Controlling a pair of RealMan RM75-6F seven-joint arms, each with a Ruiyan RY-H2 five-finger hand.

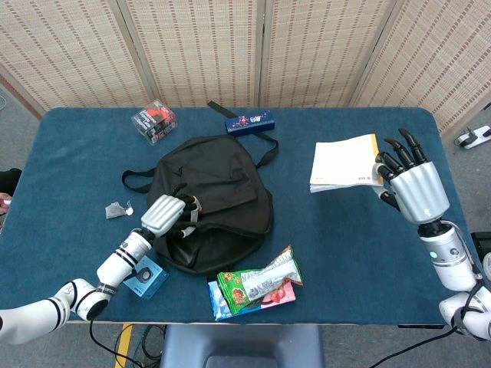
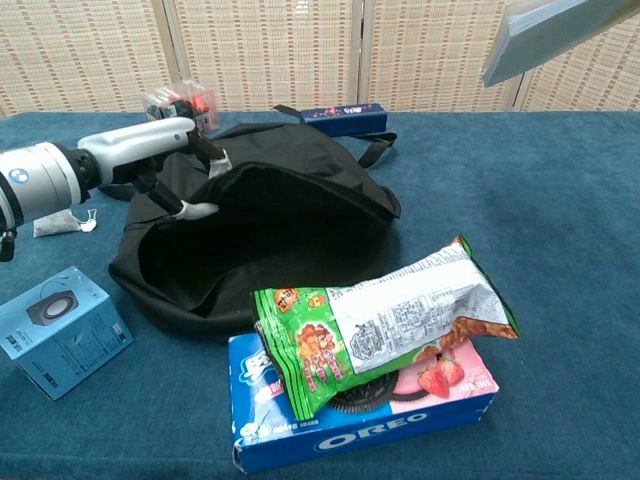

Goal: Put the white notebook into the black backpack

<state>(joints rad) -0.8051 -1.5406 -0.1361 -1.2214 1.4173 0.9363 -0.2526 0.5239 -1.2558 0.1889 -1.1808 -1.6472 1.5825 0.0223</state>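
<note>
Blue-clothed bench [image 1: 69, 146]: white notebook [image 1: 344, 163] gripped aloft at right by right robot hand [image 1: 405, 184], black backpack [image 1: 222, 176] mouth lifted by left robot hand [image 1: 165, 215]; flap slip would likely block insertion.

On the blue table [image 1: 353, 253] you have an Oreo box [image 2: 365, 415] at six o'clock under a green snack bag [image 2: 385, 325], a small blue speaker box [image 2: 62, 330] at eight, a clear plastic box [image 1: 153, 120] at eleven, and a dark blue carton [image 1: 249, 122] at twelve.

The chest view's top edge cuts off the white notebook [image 2: 560, 35]; its holding hand is unseen there.
</note>
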